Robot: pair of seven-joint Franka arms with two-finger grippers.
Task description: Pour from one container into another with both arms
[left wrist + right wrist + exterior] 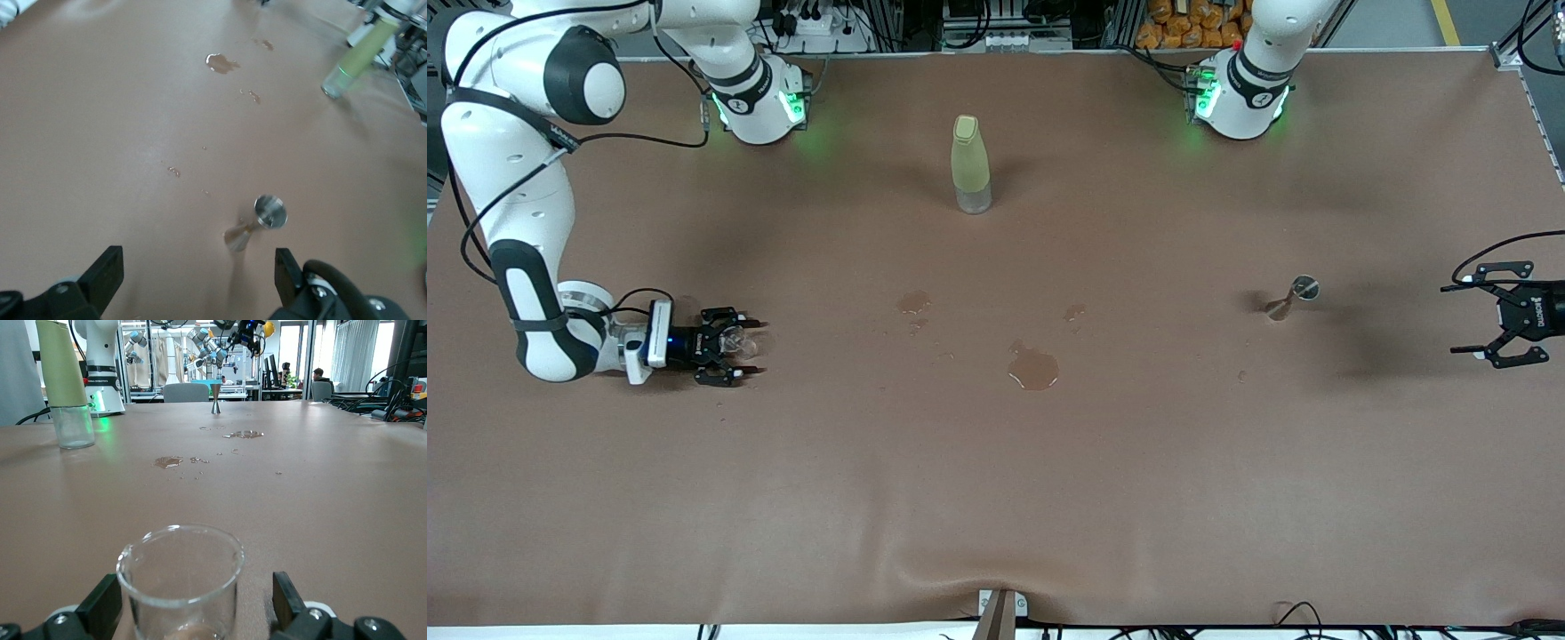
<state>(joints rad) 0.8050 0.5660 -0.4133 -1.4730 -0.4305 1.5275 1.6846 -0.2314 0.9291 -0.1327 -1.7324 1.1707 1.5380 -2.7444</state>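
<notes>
Front view: bottle (970, 164), puddles (1033, 369) between spread right gripper (745, 355) around cup (734, 339) and spread left gripper (1469, 318).

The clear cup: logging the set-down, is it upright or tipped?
Upright: the clear cup stands on the table, rim up, between the right end effector's open fingers.

Upright jigger (260, 222) near fingers (107, 273) (spread)

Clear glossy cup (181, 583), shiny metal jigger (261, 221), matt brown table cover (996, 480), glistening wet puddles (1033, 368)
</notes>
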